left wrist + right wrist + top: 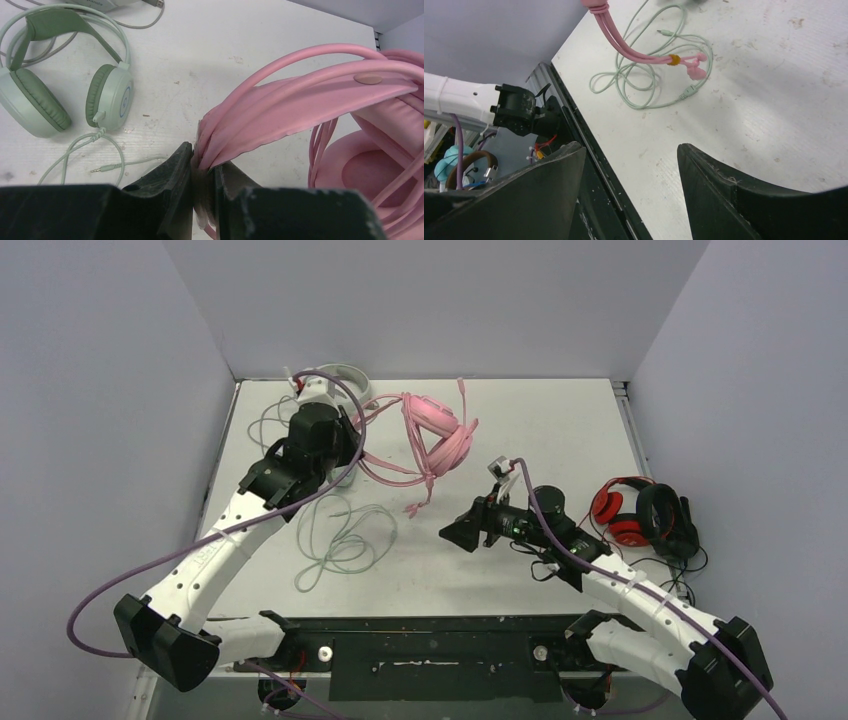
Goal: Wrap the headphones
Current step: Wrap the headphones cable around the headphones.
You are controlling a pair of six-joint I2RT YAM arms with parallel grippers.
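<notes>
Headsets number four: the pink headset (310,100) sits far centre, its band clamped in the left gripper (202,172). The mint headset (60,85) and white headset (318,390) lie far left, and the red-and-black headset (645,515) is at the right edge. Mid-table, the right gripper (629,150) hangs spread, holding nothing — bare table (560,430) beyond.

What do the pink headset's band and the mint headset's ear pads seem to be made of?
Pink headset band: soft padded leatherette, matte, likely; it creases where pinched. Mint headset ear pads: darker green matte cushion, probably foam under faux leather; cups look smooth plastic.
</notes>
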